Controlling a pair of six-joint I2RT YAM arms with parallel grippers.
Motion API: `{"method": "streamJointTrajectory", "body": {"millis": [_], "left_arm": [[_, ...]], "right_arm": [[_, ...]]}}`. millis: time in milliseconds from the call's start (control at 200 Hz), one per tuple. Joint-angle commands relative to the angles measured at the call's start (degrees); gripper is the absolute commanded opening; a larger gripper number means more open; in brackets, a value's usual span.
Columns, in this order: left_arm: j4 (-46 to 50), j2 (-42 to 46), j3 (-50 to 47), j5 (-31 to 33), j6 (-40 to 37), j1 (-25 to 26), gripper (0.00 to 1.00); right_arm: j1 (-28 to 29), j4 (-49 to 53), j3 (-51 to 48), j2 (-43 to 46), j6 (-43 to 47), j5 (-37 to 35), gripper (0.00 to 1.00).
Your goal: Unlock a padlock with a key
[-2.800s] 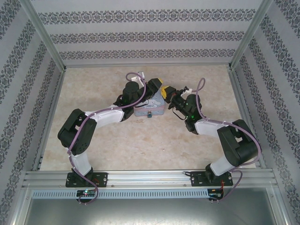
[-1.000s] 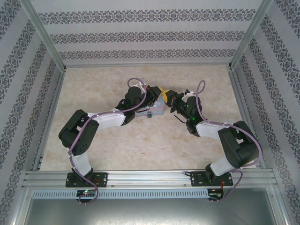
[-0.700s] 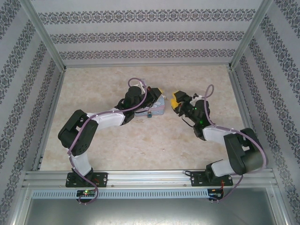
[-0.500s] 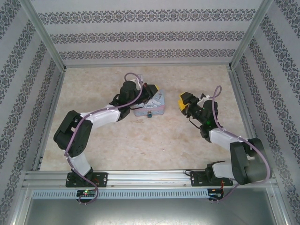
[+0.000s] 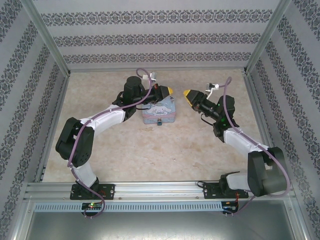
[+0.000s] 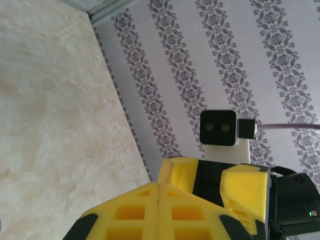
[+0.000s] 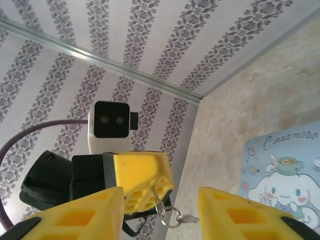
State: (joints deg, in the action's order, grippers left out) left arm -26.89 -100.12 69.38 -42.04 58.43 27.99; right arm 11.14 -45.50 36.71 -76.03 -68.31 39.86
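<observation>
A light-blue cartoon tin (image 5: 160,111) lies on the table, with the small dark padlock (image 5: 159,122) at its near edge. My left gripper (image 5: 169,91) hovers over the tin's far right corner with its yellow fingers (image 6: 135,212) pressed together. In the right wrist view those fingers (image 7: 142,175) pinch the thin key (image 7: 158,199), and a ring (image 7: 167,216) with a second small key hangs below it. My right gripper (image 5: 189,94) faces the left one from the right. Its fingers (image 7: 85,215) stand open, with nothing between them.
Patterned walls and metal frame posts (image 5: 257,42) close in the marble tabletop (image 5: 165,155) on three sides. The tin's printed lid (image 7: 287,175) shows at the right of the right wrist view. The right arm's wrist camera (image 6: 218,127) faces the left gripper.
The two grippers were together at the tin's far right corner. The right one opened and swung away to the right. The left arm barely moved, and its gripper closed.
</observation>
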Motion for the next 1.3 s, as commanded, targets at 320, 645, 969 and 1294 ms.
{"method": "streamJointTrajectory", "body": {"millis": [320,645,969,1294], "left_arm": [[-10.7,-0.7,-1.0,-0.7,7.0,-0.6,0.0],[-11.7,-1.1,-1.9,1.3,7.6,-0.6,0.0],[-10.8,-0.9,-2.3,1.4,6.6,-0.6,0.0],[-10.4,-1.4,-2.0,1.9,6.3,-0.5,0.0]], "right_arm": [[6.1,-10.6,1.6,-6.8,-0.8,-3.3,0.36],[7.6,-16.0,0.9,-9.4,-4.1,-7.2,0.34],[6.4,-16.0,-1.7,-7.5,-5.0,-12.5,0.32],[8.0,-17.3,-0.2,-8.2,-5.6,-11.3,0.31]]}}
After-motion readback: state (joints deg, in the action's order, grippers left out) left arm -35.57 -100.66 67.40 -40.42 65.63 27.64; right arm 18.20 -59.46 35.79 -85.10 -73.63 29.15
